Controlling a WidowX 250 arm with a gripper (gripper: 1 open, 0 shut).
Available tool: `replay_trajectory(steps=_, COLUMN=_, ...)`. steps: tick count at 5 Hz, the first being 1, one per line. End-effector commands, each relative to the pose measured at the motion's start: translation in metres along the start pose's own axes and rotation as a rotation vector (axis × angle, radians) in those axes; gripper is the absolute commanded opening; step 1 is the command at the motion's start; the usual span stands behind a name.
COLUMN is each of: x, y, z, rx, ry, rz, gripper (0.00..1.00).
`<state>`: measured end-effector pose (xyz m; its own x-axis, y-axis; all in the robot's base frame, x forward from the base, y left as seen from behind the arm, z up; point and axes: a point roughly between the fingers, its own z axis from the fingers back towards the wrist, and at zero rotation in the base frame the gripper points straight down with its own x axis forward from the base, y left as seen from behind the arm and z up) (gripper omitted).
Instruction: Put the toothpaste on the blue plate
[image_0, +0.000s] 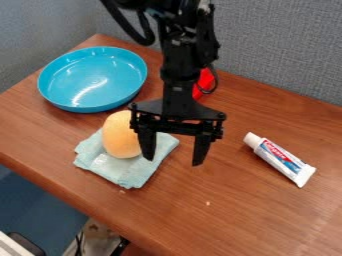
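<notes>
The toothpaste, a small white tube with red and blue print, lies flat on the wooden table at the right. The blue plate sits at the back left, with nothing on it. My gripper hangs between them, just above the table, its two black fingers spread wide apart and holding nothing. The tube lies to the right of the right-hand finger, apart from it.
An orange rounded object rests on a pale teal folded cloth just left of the gripper. A red block lies behind the arm. The table's front edge runs close to the cloth.
</notes>
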<state>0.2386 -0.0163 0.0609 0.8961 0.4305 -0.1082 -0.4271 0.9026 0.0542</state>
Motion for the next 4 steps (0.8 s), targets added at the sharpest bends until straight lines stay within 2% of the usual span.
replay_trajectory(steps=1, x=0.003, y=-0.008, z=0.005, rx=-0.015, ry=-0.020, rz=0.019, gripper=1.00)
replay_trajectory(steps=4, x=0.000, y=-0.019, z=0.000, rx=-0.048, ry=0.009, rz=0.202, gripper=1.00)
